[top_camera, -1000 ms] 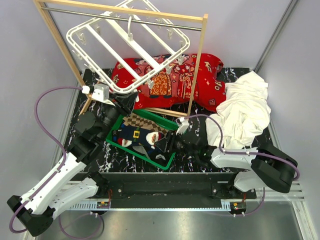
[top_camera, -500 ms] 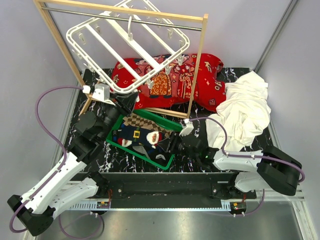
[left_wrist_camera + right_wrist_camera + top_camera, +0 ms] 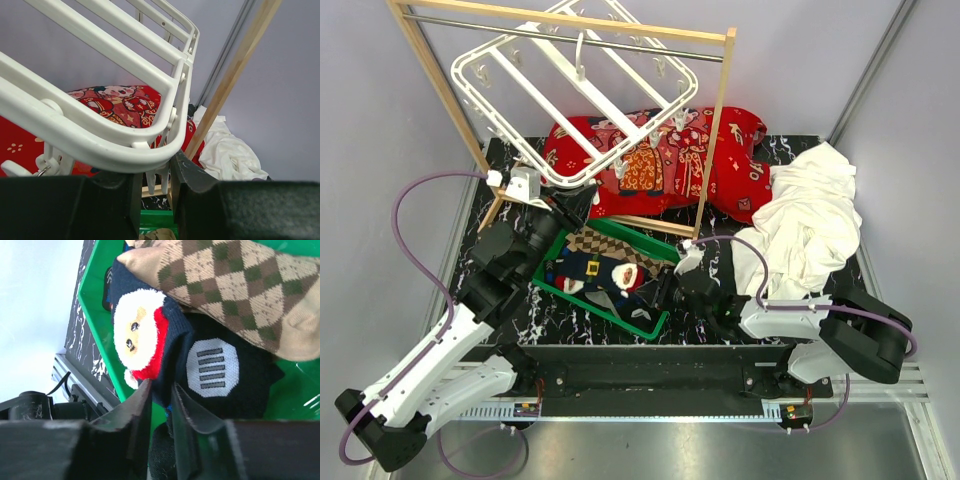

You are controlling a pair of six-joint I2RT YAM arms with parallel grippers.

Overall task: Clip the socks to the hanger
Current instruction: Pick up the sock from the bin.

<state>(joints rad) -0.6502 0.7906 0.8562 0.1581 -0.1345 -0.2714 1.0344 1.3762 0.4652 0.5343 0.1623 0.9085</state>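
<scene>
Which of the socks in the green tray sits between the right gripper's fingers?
The navy sock with the fluffy Santa face; the argyle sock lies beyond the right gripper.

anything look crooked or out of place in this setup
The hanger hangs askew from the wooden rack: it is tilted, with its near corner down by the left end effector, which pinches the frame there. The socks lie jumbled in the green tray, and a white cloth sits bunched on the right.
</scene>
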